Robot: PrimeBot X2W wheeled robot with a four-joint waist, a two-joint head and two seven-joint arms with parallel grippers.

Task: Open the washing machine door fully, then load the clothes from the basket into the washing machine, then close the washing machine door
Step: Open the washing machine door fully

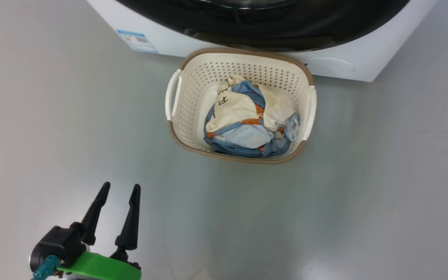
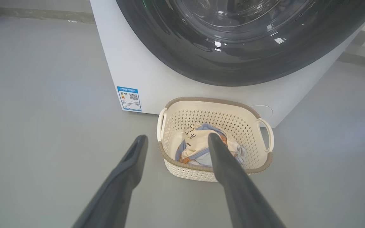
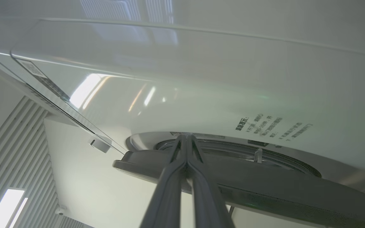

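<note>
Grey floor (image 1: 53,116), basket (image 1: 243,51), door (image 2: 182,60) perhaps ajar

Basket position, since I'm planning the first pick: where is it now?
Head view, upper centre: the basket sits on the floor just in front of the washing machine, holding the clothes, ahead and to the right of the left hand.

Smooth pale grey floor (image 1: 53,116), faint sheen. Standing on it: big white front-loading washing machine (image 1: 161,37), blue label (image 1: 137,41) at its lower corner. Just before its base sits a small cream perforated plastic basket (image 1: 193,105) with a brown woven-look rim; contact between them unclear.
</note>
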